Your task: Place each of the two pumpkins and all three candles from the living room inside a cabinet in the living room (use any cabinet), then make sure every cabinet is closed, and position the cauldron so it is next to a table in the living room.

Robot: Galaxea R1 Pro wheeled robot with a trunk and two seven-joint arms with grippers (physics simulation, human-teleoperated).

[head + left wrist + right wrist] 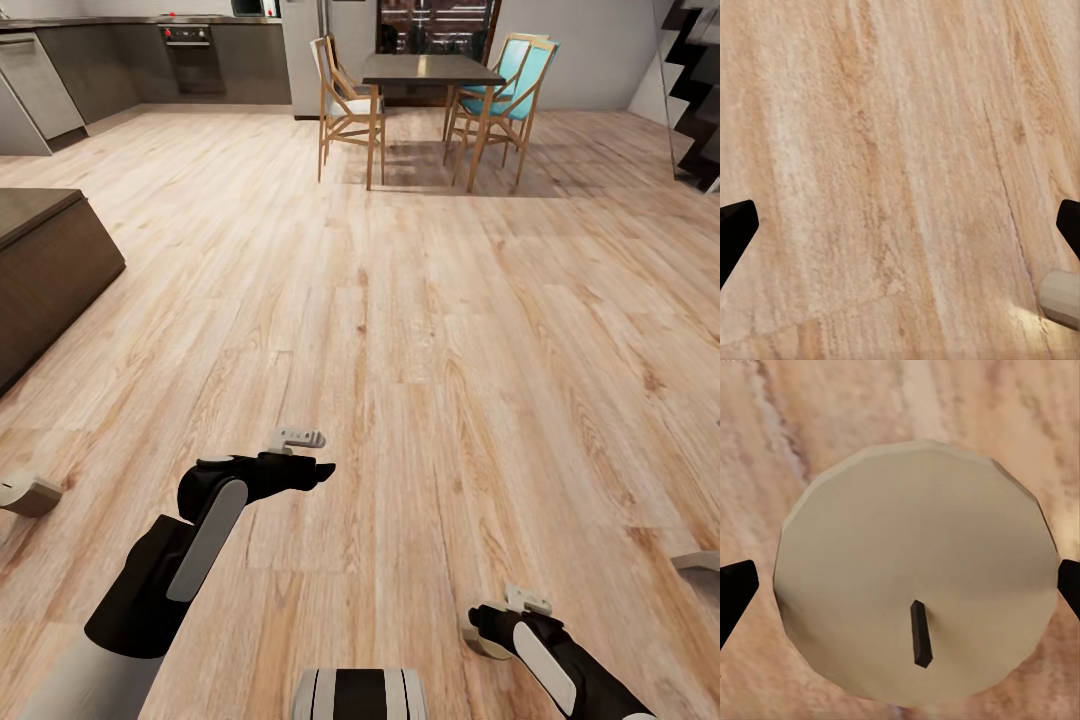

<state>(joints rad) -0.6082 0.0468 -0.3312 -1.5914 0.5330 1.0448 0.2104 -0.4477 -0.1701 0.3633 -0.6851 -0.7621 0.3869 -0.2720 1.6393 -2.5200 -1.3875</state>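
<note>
The robot stood on the plank floor (430, 330) of an open room, facing a dining table (432, 68) with chairs (348, 105) and grey kitchen units (150, 50) at the far end. One end of a low dark wood cabinet (50, 270) showed at the left, its fronts shut as far as could be seen.

The right pincer (492, 632) was open around a candle (916, 570). In the right wrist view the candle's round beige top faced the camera, with its dark wick (919, 634) sticking out toward the lens and black fingertips (735, 589) at either side of the disc. I judged the pincer not yet clamped on it, though contact itself was hidden. The candle's axis therefore ran along the fingers, wick end toward the wrist, the body pointing down at the floor. In the head view only a pale sliver of it peeked from under the right wrist.

The left pincer (322, 468) hung spread and empty over bare boards; its wrist view had a pale rounded object (1062, 298) at one edge, too cut off to name.

As for progress: one candle was between the open right fingers and not yet stowed. No pumpkins and no cauldron could be found, so their state could not be judged. Most of the job looked to remain.
</note>
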